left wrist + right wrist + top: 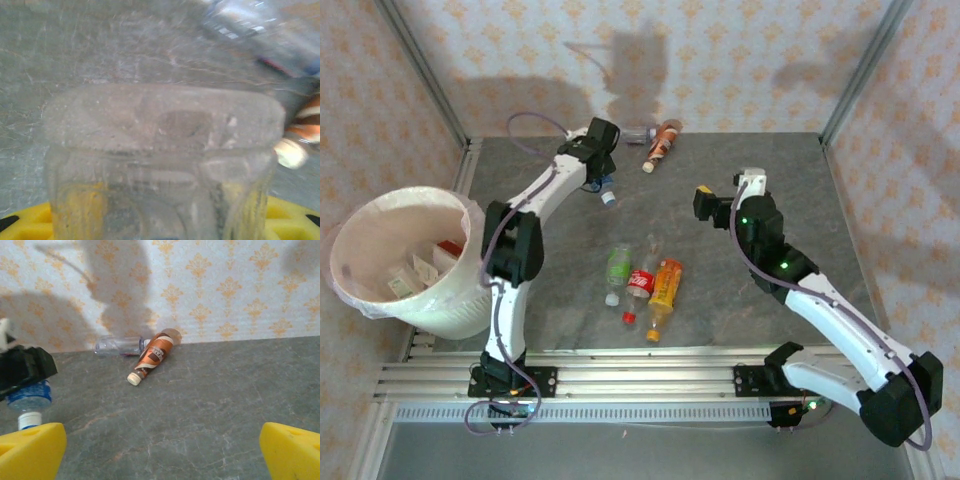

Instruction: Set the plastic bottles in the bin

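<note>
I see left gripper (599,180) jaws clamped on a clear blue-labelled plastic bottle (30,394) near the desk's (780,160) far edge, right gripper (162,450) jaws wide open, round white bag-lined bin (430,310) at desk's left edge.

No readable text; only blurred white lettering on the brown-labelled bottle (152,356) and red-labelled bottle (640,282)
</note>
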